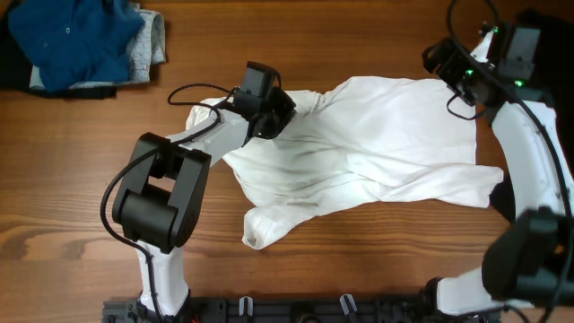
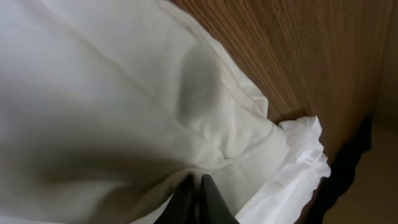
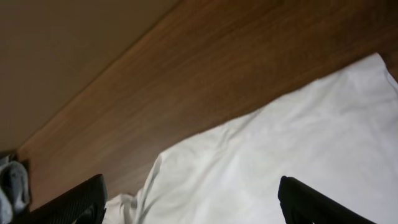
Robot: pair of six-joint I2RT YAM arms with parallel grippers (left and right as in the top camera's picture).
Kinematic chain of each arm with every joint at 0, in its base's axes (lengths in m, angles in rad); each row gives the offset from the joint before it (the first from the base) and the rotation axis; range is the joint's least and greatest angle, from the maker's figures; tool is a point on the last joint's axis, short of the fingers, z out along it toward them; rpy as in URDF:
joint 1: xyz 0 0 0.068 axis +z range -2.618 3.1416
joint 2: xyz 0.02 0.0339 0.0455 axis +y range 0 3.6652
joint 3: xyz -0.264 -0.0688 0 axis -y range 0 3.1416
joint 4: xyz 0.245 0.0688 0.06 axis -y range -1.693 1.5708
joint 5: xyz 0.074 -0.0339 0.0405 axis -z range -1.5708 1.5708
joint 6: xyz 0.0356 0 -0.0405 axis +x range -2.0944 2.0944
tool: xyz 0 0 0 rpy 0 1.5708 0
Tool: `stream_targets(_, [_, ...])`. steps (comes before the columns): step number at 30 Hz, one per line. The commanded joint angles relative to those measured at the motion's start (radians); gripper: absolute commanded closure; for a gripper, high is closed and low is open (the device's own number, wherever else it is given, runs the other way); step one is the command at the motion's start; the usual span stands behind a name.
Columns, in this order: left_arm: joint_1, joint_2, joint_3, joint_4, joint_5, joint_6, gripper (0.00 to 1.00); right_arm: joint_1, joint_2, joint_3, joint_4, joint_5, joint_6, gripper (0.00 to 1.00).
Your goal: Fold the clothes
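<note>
The white T-shirt (image 1: pixel 377 144) lies crumpled in the middle of the wooden surface (image 1: pixel 359 36), with one sleeve toward the near edge. The left pincer (image 2: pixel 196 198) is closed on a fold at the shirt's left side. The right pincer (image 3: pixel 193 193) stands open above its far right corner. In the far left corner a blue garment (image 1: pixel 76 36) lies on a grey garment (image 1: pixel 154 40).
</note>
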Motion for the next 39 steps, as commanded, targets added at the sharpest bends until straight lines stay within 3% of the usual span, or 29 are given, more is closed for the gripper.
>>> stream_targets(1, [0.027, 0.015, 0.007, -0.001, 0.01, -0.024, 0.96, 0.003, 0.08, 0.012, 0.06, -0.006, -0.072, 0.12])
stream_targets(9, [0.041, 0.015, 0.007, -0.034, 0.016, -0.024, 0.96, -0.045, 0.181, 0.047, 0.106, 0.182, -0.083, 0.19])
stream_targets(24, [0.041, 0.015, 0.007, -0.034, 0.015, -0.024, 0.96, -0.16, 0.414, 0.307, -0.145, 0.224, -0.177, 0.19])
stream_targets(31, [0.041, 0.015, 0.007, -0.034, 0.016, -0.024, 0.96, -0.16, 0.48, 0.332, -0.155, 0.293, -0.204, 0.2])
stream_targets(39, [0.041, 0.015, 0.007, -0.034, 0.016, -0.024, 0.96, -0.158, 0.523, 0.332, -0.053, 0.307, -0.299, 0.33])
